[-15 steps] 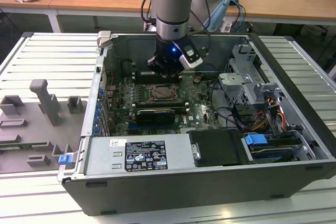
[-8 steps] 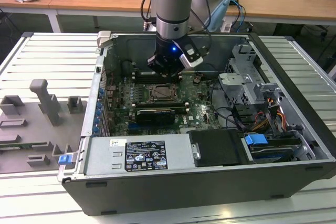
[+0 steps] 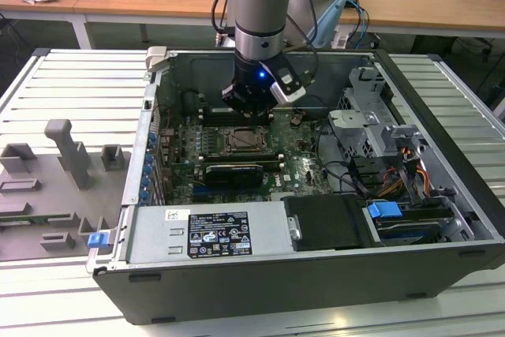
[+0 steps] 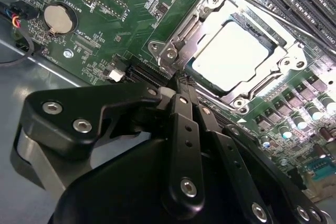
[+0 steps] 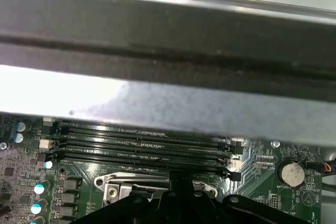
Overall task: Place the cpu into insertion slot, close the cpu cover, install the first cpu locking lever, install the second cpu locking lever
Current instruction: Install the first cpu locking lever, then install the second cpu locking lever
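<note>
Second wrist view, fingers point(image 4: 178, 80) pressed together, tips just beside cpu point(image 4: 231, 59) under cpu cover point(image 4: 210, 17).

Gripper point(image 4: 181, 85) w/ room above cpu cover point(image 4: 231, 59); memory slots point(image 5: 142, 145) & case wall point(image 5: 168, 103) crowd behind

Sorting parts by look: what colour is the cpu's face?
Pale silver-grey, glaring almost white; the cpu shows best in the second wrist view.

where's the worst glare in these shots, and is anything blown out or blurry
In the second wrist view the cpu face is washed nearly white by reflected light, and the end effector close to the lens looks soft. In the first wrist view a bright patch burns out part of the grey case wall. The exterior view is evenly lit, with a blue light glowing on the arm.
</note>
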`<action>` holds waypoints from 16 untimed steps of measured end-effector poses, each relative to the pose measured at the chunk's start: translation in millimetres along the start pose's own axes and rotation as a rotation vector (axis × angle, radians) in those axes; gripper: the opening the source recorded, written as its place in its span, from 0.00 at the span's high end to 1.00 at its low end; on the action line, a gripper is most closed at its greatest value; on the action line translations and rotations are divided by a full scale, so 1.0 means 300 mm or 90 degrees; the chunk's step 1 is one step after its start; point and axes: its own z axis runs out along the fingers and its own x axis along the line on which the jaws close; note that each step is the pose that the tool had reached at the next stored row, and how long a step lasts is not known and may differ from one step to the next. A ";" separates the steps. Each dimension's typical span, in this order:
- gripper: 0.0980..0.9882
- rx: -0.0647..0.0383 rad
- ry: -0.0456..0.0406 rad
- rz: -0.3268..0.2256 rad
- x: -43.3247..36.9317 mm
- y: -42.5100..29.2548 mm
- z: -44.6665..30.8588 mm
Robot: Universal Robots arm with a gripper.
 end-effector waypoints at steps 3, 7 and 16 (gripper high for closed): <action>0.99 0.000 0.0000 0.000 0.000 -0.003 0.000; 0.99 0.000 0.0000 0.000 0.001 -0.009 -0.001; 0.99 0.000 0.0000 0.000 0.003 -0.025 -0.003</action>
